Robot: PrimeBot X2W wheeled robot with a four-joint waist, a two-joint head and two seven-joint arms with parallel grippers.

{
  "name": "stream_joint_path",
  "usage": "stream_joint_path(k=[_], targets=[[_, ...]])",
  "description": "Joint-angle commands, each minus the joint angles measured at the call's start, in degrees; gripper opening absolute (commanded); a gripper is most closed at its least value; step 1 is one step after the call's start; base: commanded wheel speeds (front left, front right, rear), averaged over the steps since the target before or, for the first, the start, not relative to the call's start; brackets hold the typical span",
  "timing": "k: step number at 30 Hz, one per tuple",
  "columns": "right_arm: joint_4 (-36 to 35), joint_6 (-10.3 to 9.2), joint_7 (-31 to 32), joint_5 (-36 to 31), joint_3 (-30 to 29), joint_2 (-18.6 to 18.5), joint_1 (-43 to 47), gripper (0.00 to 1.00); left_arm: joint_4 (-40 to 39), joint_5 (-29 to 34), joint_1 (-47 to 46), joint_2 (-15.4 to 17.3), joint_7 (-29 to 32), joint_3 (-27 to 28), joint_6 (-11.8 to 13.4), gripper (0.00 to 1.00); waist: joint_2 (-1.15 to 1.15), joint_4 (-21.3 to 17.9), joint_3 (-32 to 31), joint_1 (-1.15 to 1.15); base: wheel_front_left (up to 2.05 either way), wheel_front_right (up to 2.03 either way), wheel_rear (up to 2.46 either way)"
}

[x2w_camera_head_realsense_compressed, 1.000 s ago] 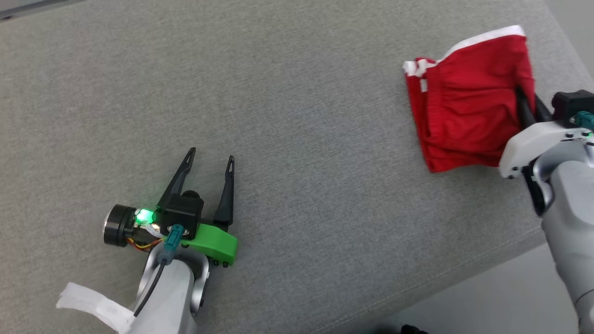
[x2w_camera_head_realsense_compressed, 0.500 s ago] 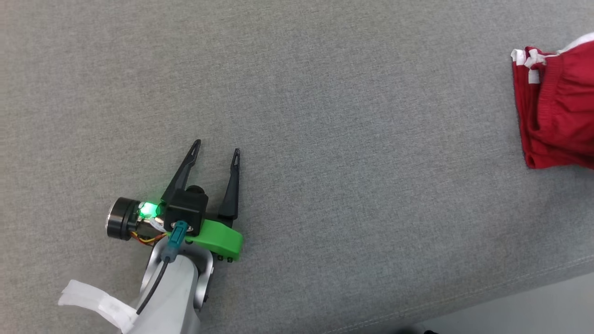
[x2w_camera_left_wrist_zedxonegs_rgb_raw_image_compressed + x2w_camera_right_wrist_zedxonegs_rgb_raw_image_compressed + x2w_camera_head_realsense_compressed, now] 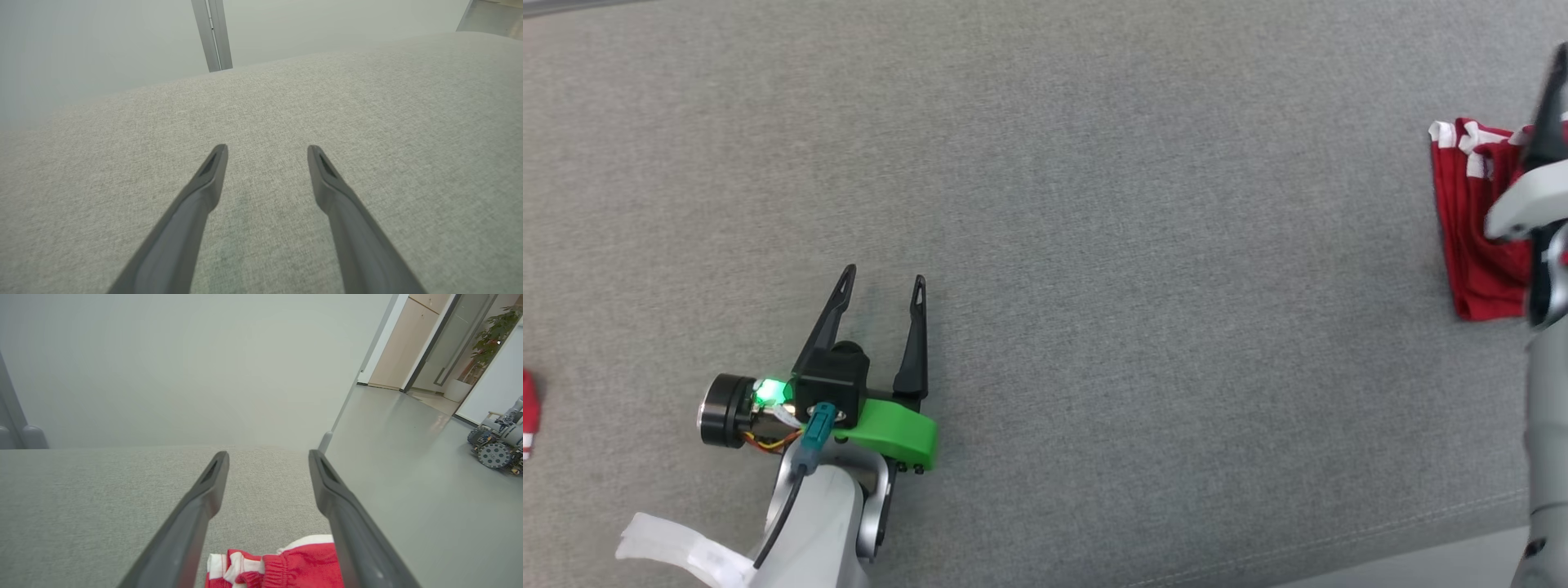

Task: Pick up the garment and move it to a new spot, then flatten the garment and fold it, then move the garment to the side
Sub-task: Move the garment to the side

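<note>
— okay, where's the garment [image 3: 1470,237] from your seat?
— i see it at the right end of the grey cushion [image 3: 1094,204], close to the edge. it's a folded stack of red cloth with white trim and a gathered, elastic-looking band.
— and the right gripper [image 3: 269,453]?
— over it. on my wrist feed the two long dark fingers are spread wide with nothing between them. the cloth lies low between their bases, and the tips point past it to the cushion's far edge. i can't tell whether they touch the cloth.
— left gripper [image 3: 885,275]?
— well apart from the garment, near-left on the cushion. its tapered fingers are splayed and grip nothing, with coarse woven grey fabric beneath them. a glossy green bracket [image 3: 894,429] sits behind the fingers.
</note>
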Motion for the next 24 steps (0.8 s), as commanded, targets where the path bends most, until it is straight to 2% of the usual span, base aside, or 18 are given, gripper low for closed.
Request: stream_joint_path(k=[1, 5, 11, 24], targets=[[-1.93, -0.08, -0.16, 1.22, 1.6, 0.68, 2.07, 1.0, -0.24, -0.09, 0.7, 0.18, 0.03, 0.34, 0.41, 1.0, 0.0, 1.51, -1.43, 0.0, 0.0, 0.0, 0.0], [-7.28, -0.08, -0.16, 4.96, 6.08, 3.0, 7.26, 1.0, -0.44, -0.81, 1.48, 0.06, 0.03, 0.93, 0.84, 1.0, 0.0, 3.6, -3.14, 0.0, 0.0, 0.0, 0.0], [-10.44, -0.08, -0.16, 8.02, 10.92, 5.46, 13.93, 1.0, -0.35, -1.88, 3.19, -0.05, 0.03, 1.86, 1.63, 1.0, 0.0, 6.61, -5.71, 0.0, 0.0, 0.0, 0.0], [-10.79, -0.08, -0.16, 9.8, 13.58, 8.43, 24.07, 1.0, 0.78, -3.51, 7.46, -0.07, 0.03, 3.46, 2.93, 1.0, 0.0, 9.88, -11.4, 0.0, 0.0, 0.0, 0.0]])
